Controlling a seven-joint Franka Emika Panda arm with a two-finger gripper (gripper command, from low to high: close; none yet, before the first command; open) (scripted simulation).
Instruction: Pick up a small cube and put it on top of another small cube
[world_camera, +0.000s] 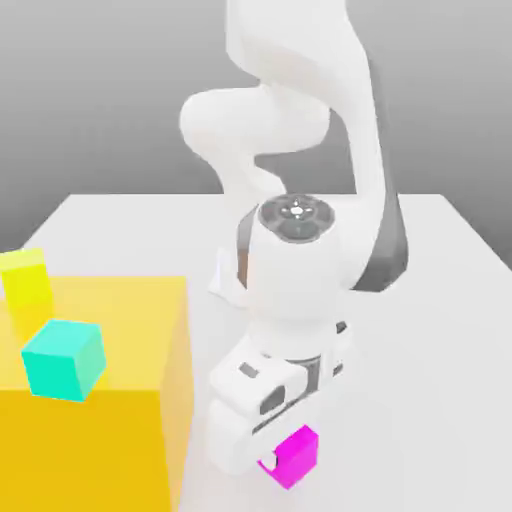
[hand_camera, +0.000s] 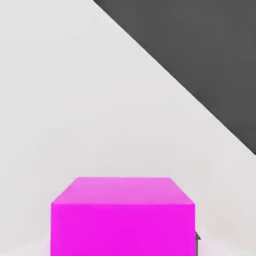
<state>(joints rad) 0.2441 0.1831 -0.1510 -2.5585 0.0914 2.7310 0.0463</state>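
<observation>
A small magenta cube (world_camera: 294, 457) rests on the white table (world_camera: 440, 300) near its front edge, just below my hand. My gripper (world_camera: 272, 458) is right at this cube, coming down on it from above, and the white hand body covers the cube's left side in the exterior view. In the hand view the magenta cube (hand_camera: 122, 216) looms very close with its top face and one side showing. A small cyan cube (world_camera: 63, 359) sits on the big yellow block (world_camera: 120, 420) at the exterior view's left. A small yellow cube (world_camera: 27, 286) stands behind it.
The big yellow block takes up the front left of the table and stands taller than the magenta cube. The table's edge (hand_camera: 175, 82) runs diagonally in the hand view, with dark floor beyond it.
</observation>
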